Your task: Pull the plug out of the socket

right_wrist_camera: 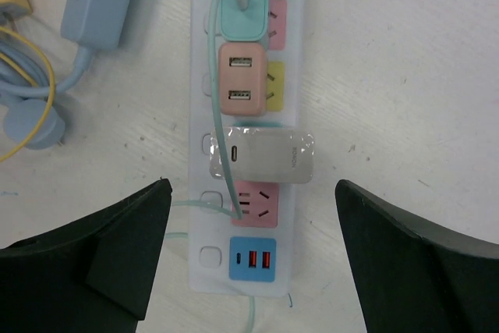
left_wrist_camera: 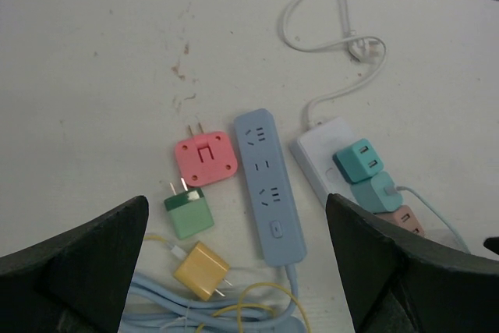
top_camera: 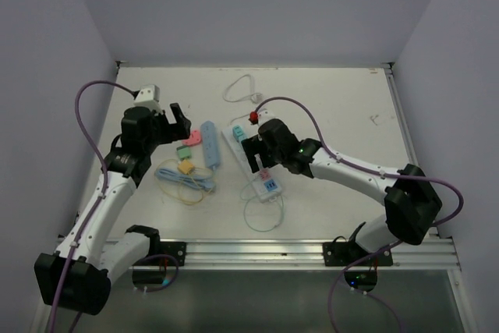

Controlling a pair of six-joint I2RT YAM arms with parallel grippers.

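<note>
Hovering over the white power strip (right_wrist_camera: 238, 126), the right claw (right_wrist_camera: 249, 255) stood wide open with nothing between its two dark fingers (right_wrist_camera: 93, 259). Straight toward 12 o'clock from the gap, in the right wrist view, lay the white plug (right_wrist_camera: 269, 155), seated in the strip and wrapped in clear film, apart from both fingers. Farther toward 12 o'clock on the same strip sat a peach USB plug (right_wrist_camera: 243, 81) and then a teal plug (right_wrist_camera: 243, 12), whose thin green cable (right_wrist_camera: 212, 76) ran back down past the white plug. At 6 o'clock from the white plug the strip showed a bare pink socket (right_wrist_camera: 255, 202) and a blue USB block (right_wrist_camera: 253, 257).

The left claw (left_wrist_camera: 238, 271) was likewise wide open and empty, held above the desk (left_wrist_camera: 93, 52). Between its fingers (left_wrist_camera: 78, 271), in the left wrist view, lay a blue power strip (left_wrist_camera: 267, 185); at 9 o'clock from it sat a pink adapter (left_wrist_camera: 205, 158), a green adapter (left_wrist_camera: 187, 214) and a yellow adapter (left_wrist_camera: 201, 270), all loose on the desk.
</note>
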